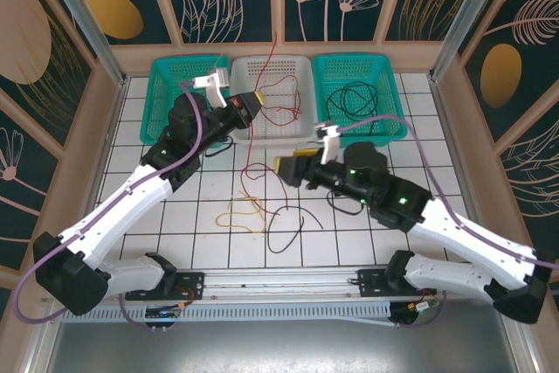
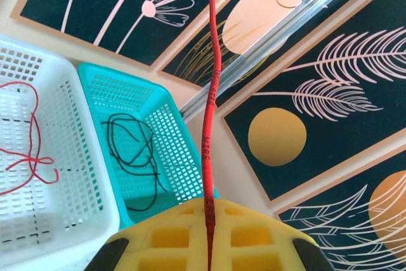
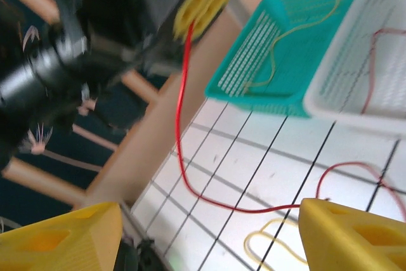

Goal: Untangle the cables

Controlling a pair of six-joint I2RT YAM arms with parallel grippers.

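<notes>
Top view, counter (image 1: 349, 242) tiled white, three baskets along the 12 o'clock edge.

- Left end effector (image 1: 253, 104) raised at about 11 o'clock, over the left side of the white basket (image 1: 271, 76). Yellow fingers pressed together, pinching the red cable (image 1: 251, 141). In the left wrist view the cable (image 2: 212, 93) runs out from between the pads (image 2: 254, 236) and stands straight up past them.
- From that pinch the red cable hangs down to the counter centre, where it lies tangled with the yellow cable (image 1: 240, 211) and the black cable (image 1: 288, 233), around 6 o'clock of centre.
- Right end effector (image 1: 288, 166) near centre, pointing to 9 o'clock, fingers spread wide. Right wrist view: the red cable (image 3: 181, 125) crosses the gap; whether it touches the right finger (image 3: 349, 233), cannot tell.
- White basket: looped red cable (image 1: 279, 98).
- Right teal basket (image 1: 358, 85), 1 o'clock: coiled black cable (image 1: 354, 98).
- Left teal basket (image 3: 273, 61): second yellow cable (image 3: 304, 26).
</notes>
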